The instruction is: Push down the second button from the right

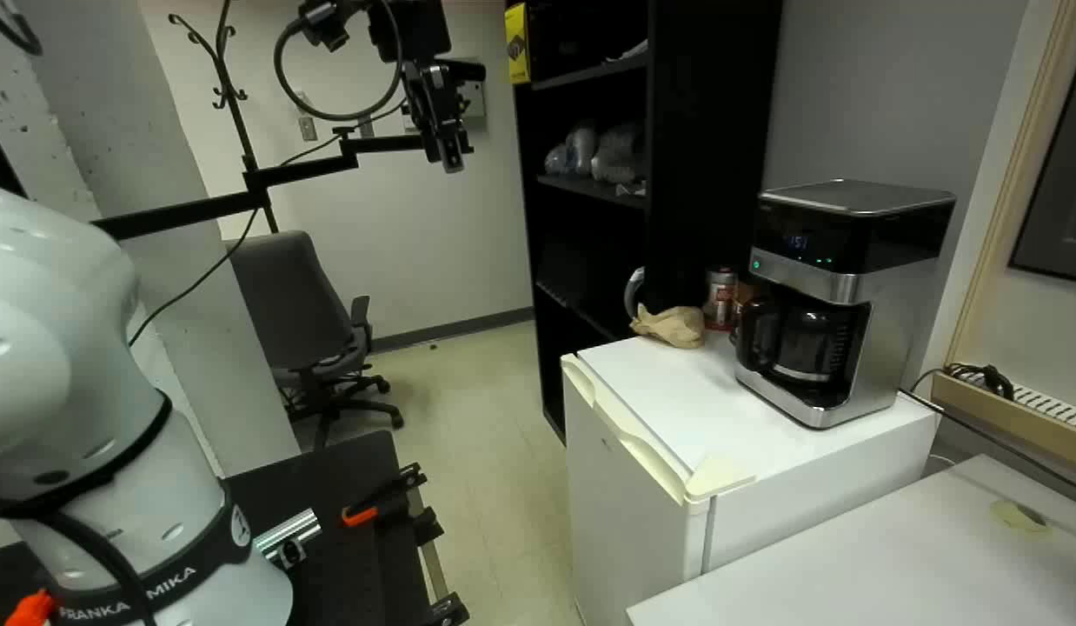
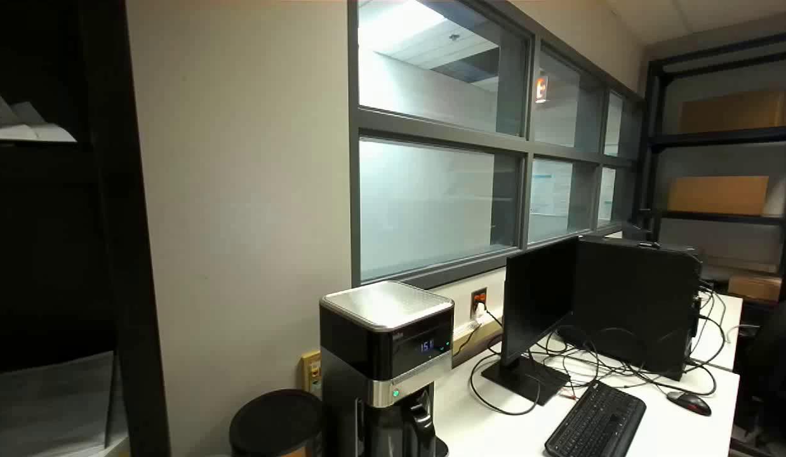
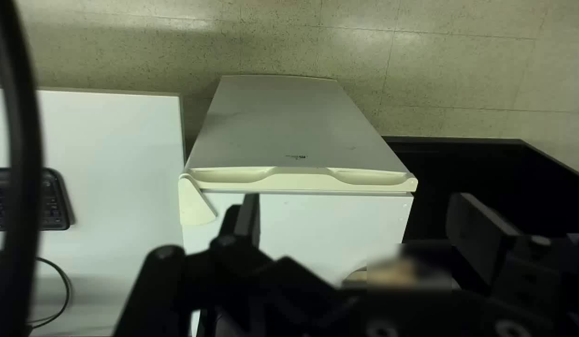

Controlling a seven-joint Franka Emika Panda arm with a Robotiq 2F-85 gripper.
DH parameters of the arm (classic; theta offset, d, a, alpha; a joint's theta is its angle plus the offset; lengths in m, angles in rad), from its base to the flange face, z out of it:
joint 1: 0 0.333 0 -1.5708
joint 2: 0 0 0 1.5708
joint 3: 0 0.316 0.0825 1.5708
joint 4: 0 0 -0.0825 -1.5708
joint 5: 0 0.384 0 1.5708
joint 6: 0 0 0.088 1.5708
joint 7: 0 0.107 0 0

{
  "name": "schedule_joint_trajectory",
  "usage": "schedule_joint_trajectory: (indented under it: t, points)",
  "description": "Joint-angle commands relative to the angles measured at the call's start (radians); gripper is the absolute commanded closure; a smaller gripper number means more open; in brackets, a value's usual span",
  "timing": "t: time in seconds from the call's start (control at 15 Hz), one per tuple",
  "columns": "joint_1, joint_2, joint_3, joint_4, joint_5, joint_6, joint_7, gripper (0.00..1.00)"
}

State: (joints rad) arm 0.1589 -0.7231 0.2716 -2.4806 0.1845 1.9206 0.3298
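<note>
A black and silver coffee maker (image 1: pixel 907 226) stands on a white fridge (image 1: pixel 642 382); it also shows in an exterior view (image 2: pixel 348 343). Its dark front panel (image 1: pixel 803 239) has a lit clock and small green lights, also seen in an exterior view (image 2: pixel 425 343). Separate buttons are too small to tell apart. The glass carafe (image 1: pixel 807 343) sits inside the machine. My gripper (image 1: pixel 451 161) hangs high in the air, well apart from the coffee maker, pointing down. In the wrist view my gripper (image 3: pixel 355 206) has its fingers wide apart with nothing between them. The coffee maker does not show there.
A brown bag (image 1: pixel 673 326) and a jar (image 1: pixel 720 300) lie beside the coffee maker. A tall black shelf (image 1: pixel 712 130) stands behind the fridge. A white table (image 1: pixel 894 556) adjoins it, bearing a monitor (image 2: pixel 539 304) and a keyboard (image 2: pixel 596 419).
</note>
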Motion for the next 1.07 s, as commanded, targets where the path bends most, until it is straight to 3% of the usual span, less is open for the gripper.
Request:
schedule_joint_trajectory:
  t: [0.0, 0.67, 1.0]
  points:
    - [-0.001, 0.001, 0.0, 0.003, 0.0, -0.003, 0.0, 0.0]
    - [-0.001, 0.0, 0.0, 0.003, 0.0, -0.003, 0.0, 0.0]
    - [-0.037, 0.05, -0.003, 0.014, -0.023, 0.027, 0.01, 0.0]
